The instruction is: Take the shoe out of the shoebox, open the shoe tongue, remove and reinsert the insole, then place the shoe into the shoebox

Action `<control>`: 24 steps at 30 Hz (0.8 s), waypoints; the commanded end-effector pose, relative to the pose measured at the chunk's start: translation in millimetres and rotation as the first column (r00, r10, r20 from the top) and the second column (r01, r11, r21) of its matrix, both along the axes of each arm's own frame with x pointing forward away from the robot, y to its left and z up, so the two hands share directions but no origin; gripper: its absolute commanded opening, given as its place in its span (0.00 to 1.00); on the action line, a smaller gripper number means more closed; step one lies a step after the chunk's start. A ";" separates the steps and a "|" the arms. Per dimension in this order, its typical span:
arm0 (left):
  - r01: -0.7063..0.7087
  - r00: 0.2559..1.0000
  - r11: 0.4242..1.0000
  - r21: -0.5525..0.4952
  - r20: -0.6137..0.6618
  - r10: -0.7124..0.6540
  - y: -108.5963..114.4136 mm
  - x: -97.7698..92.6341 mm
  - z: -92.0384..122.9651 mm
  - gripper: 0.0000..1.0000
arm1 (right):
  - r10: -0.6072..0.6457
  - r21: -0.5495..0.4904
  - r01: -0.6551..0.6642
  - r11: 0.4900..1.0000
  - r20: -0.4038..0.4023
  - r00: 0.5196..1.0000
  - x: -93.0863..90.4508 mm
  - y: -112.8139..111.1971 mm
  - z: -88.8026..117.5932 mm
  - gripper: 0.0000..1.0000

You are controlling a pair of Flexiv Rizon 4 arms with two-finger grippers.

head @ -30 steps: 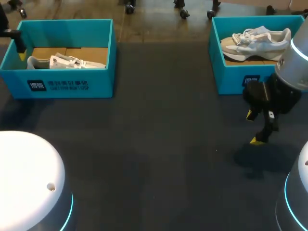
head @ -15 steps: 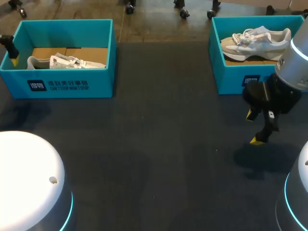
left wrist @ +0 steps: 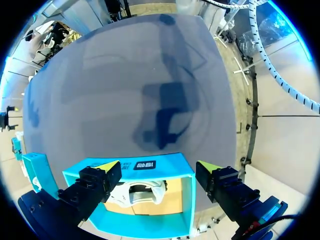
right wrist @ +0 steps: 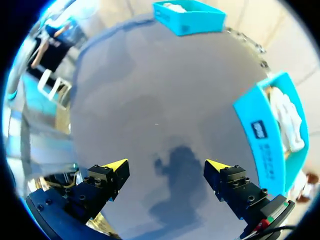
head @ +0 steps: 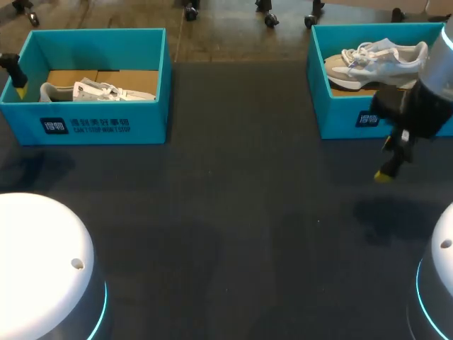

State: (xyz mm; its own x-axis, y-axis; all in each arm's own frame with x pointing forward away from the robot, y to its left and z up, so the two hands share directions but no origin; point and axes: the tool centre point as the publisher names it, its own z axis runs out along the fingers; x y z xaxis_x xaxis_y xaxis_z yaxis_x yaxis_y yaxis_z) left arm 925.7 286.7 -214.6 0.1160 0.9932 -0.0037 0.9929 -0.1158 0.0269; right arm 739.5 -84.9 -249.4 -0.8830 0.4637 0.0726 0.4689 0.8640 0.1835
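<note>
Table, dark, spread between left shoebox and right shoebox near its far edge; left end effector and right end effector gaped wide.

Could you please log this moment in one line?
left gripper open at left shoebox | right gripper open near right shoebox | left shoe, right shoe: boxed

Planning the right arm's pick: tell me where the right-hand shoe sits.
In the head view, the shoe lies inside the right teal shoebox at the far right of the table, just beyond the right end effector.
</note>
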 end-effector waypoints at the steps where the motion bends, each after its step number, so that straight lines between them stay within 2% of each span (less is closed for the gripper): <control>1: 0.001 1.000 1.000 0.002 0.003 -0.001 0.0 -0.9 0.2 1.00 | -0.115 -0.038 0.114 0.993 -0.033 0.993 25.9 -10.1 14.9 1.00; 4: 0.001 1.000 1.000 0.002 0.003 -0.001 0.0 -0.9 0.2 1.00 | -0.208 -0.024 0.207 0.978 -0.027 0.978 41.3 -22.3 23.8 1.00; 7: 0.001 1.000 1.000 0.002 0.003 -0.001 0.0 -0.9 0.2 1.00 | -0.395 -0.027 0.394 0.919 -0.078 0.915 49.1 -31.3 27.6 1.00; 21: 0.001 1.000 1.000 0.002 0.003 -0.001 0.0 -0.9 0.2 1.00 | -0.395 -0.027 0.394 0.919 -0.078 0.915 49.1 -31.3 27.6 1.00; 22: 0.001 1.000 1.000 0.002 0.003 -0.001 0.0 -0.9 0.2 1.00 | -0.455 -0.051 0.452 0.890 -0.116 0.883 59.0 -35.1 23.1 1.00; 23: 0.001 1.000 1.000 0.002 0.003 -0.001 0.0 -0.9 0.2 1.00 | -0.510 -0.093 0.502 0.860 -0.116 0.852 70.6 -40.0 22.4 1.00; 24: 0.001 1.000 1.000 0.002 0.003 -0.001 0.0 -0.9 0.2 1.00 | -0.564 -0.080 0.558 0.826 -0.126 0.816 82.6 -47.2 23.3 1.00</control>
State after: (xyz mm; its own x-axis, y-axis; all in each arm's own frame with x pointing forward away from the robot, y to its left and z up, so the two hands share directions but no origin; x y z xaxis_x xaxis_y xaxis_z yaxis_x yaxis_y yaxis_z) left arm 925.7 286.7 -214.6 0.1160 0.9932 -0.0037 0.9929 -0.1158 0.0270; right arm 793.6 -124.8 -223.2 -0.5742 0.8103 0.1175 0.8182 0.5628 0.1174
